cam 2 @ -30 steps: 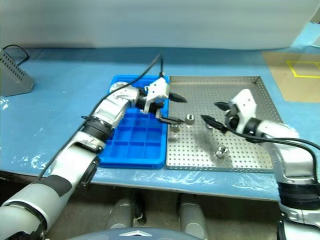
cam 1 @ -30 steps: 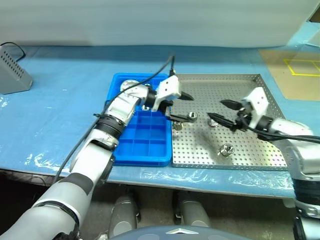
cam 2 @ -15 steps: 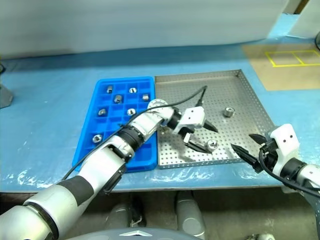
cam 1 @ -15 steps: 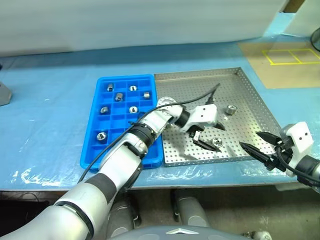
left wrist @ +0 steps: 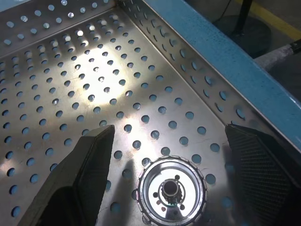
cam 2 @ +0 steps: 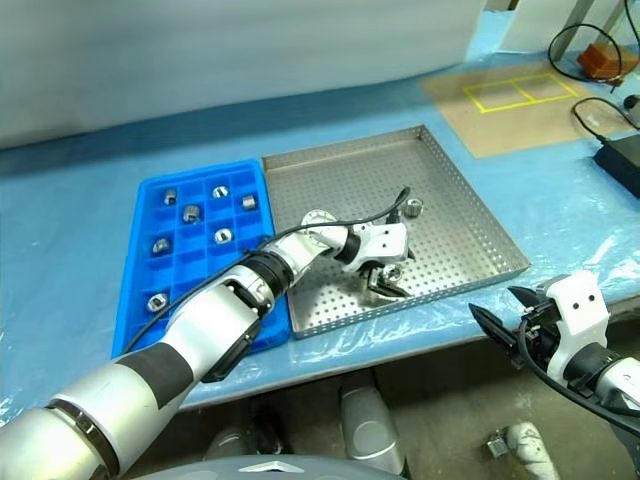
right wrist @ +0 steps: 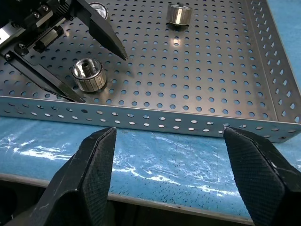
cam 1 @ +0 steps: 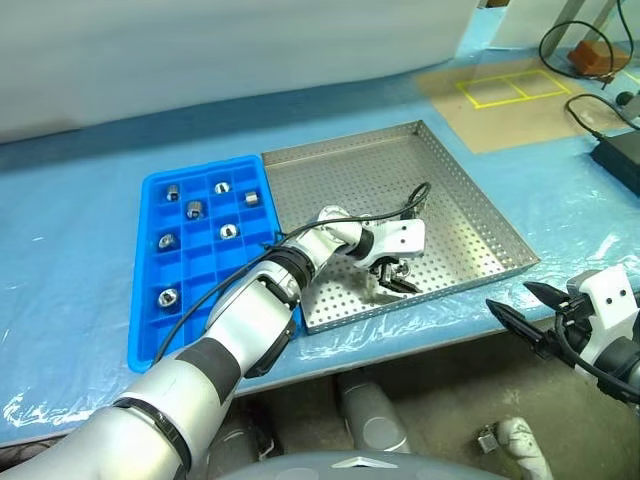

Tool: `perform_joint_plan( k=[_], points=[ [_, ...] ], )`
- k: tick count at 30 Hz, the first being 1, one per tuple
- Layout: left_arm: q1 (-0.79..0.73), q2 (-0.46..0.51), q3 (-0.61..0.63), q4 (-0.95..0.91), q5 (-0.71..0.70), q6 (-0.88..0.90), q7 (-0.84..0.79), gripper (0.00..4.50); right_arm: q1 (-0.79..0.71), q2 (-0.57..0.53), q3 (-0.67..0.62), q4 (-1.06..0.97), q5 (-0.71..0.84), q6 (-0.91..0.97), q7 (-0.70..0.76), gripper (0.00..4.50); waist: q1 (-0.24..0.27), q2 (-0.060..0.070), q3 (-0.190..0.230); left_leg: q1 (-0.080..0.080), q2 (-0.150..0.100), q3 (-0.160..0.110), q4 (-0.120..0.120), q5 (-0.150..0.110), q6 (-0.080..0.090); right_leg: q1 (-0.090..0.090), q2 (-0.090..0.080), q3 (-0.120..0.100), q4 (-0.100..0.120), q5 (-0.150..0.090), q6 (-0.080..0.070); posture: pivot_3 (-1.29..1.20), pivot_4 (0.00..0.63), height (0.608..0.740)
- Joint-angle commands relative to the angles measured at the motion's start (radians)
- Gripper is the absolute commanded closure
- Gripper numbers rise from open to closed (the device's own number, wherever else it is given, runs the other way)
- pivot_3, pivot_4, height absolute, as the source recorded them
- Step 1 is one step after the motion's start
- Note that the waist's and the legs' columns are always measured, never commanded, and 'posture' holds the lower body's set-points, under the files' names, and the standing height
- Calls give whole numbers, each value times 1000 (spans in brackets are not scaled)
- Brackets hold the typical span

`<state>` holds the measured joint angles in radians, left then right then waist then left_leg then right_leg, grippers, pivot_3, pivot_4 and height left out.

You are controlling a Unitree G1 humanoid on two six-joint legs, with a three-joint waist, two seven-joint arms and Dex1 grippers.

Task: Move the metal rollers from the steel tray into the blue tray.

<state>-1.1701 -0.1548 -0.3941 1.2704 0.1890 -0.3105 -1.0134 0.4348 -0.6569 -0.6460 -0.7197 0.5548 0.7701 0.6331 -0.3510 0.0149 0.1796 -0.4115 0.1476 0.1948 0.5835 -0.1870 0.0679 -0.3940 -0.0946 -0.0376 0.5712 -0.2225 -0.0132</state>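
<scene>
The steel tray (cam 1: 330, 180) lies right of the blue tray (cam 1: 215, 300), which holds several metal rollers (cam 1: 195, 208). My left gripper (cam 1: 398, 277) is low over the steel tray's front part, open, with one roller (left wrist: 171, 190) standing between its fingers (left wrist: 75, 183), untouched. That roller (right wrist: 88, 74) also shows in the right wrist view, and another roller (right wrist: 179, 14) stands farther back in the tray. My right gripper (cam 2: 492, 302) hangs open and empty, off the table's front edge, to the right of the steel tray's near corner.
A blue cover (cam 1: 80, 200) spreads over the table. The left arm's cable (cam 1: 415, 195) loops above the steel tray. At the far right lie a beige mat with yellow tape (cam 1: 510, 90) and a black box with cables (cam 1: 620, 150).
The camera has swung right. My left gripper sank to the steel tray's front part, around a roller. My right gripper drew back off the tray, past the table's edge. Both stayed open.
</scene>
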Motion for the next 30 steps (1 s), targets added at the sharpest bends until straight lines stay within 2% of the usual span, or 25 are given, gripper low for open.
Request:
perform_joint_plan(
  k=[1, 9, 17, 30],
  points=[
    [-25, -39, 11, 0, 20, -19, 26, 476, -3, -6, -12, -32, 12, -17, -5, 769, -8, 0, 0, 0, -1, -1, 0, 0, 1, 1, -1, 0, 0, -1, 1, -837, 150, 740],
    [0, -15, 27, 0, 30, -10, -11, 476, -18, -27, 16, -13, -1, -21, -3, 769, -32, 1, -1, -1, -13, -13, 1, -3, 6, 10, -15, -16, -1, -5, 9, -813, 150, 740],
    [21, -17, 27, 12, 52, 23, 60, 476, -23, -39, 21, -12, -2, -14, -1, 769, -50, 2, -1, -8, -13, -21, 9, -5, 8, 11, -16, -23, -1, -6, 10, -799, 150, 740],
    [63, -24, 14, 12, 79, 37, 95, 476, -30, -56, 19, -18, 12, 8, -4, 769, -51, 1, 0, -6, -13, -25, 14, -7, 5, 18, -17, -27, -1, -6, 11, -785, 150, 740]
  ],
)
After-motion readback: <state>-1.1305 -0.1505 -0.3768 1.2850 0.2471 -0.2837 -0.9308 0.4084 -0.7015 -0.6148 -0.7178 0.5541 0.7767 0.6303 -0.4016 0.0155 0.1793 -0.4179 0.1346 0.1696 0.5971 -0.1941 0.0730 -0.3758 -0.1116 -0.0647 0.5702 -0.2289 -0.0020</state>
